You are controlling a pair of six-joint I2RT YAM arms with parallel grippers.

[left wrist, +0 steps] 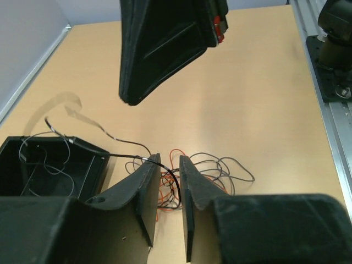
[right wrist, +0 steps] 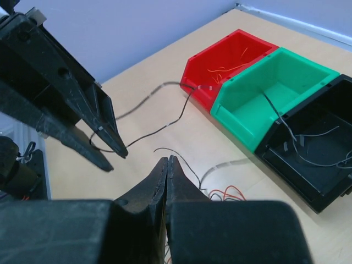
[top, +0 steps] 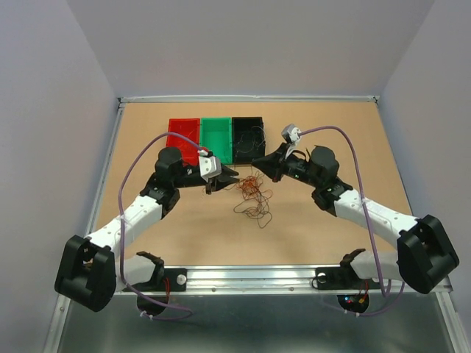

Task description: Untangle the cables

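**Supervisor:** Top view: status and risk?

**Operator:** I see the cables [top: 252, 195] heaped mid-desk [top: 331, 147], just in front of the green bin [top: 217, 140] and black bin [top: 248, 136]. The left end effector [top: 229, 179] and right end effector [top: 257, 162] sit close together at the heap's far edge. Risk: the two collide if I advance either one.

**Supervisor:** Left wrist?

**Operator:** The left end effector [left wrist: 169, 159] is slightly parted. A dark strand [left wrist: 175, 181] runs loose through the gap and on past the black bin [left wrist: 49, 165] corner. Risk: if I lift before closing, the strand slips out. If it catches, it drags the heap.

**Supervisor:** Right wrist?

**Operator:** The right end effector [right wrist: 166, 165] is fully closed. I cannot tell whether it pinches a cable. A dark strand [right wrist: 165, 127] hangs from the left end effector [right wrist: 117, 162] and passes in front of the red bin [right wrist: 231, 60] corner in this view. Risk: if I pull the arms apart, that strand may snag on the rim, and the heap may cinch tighter.
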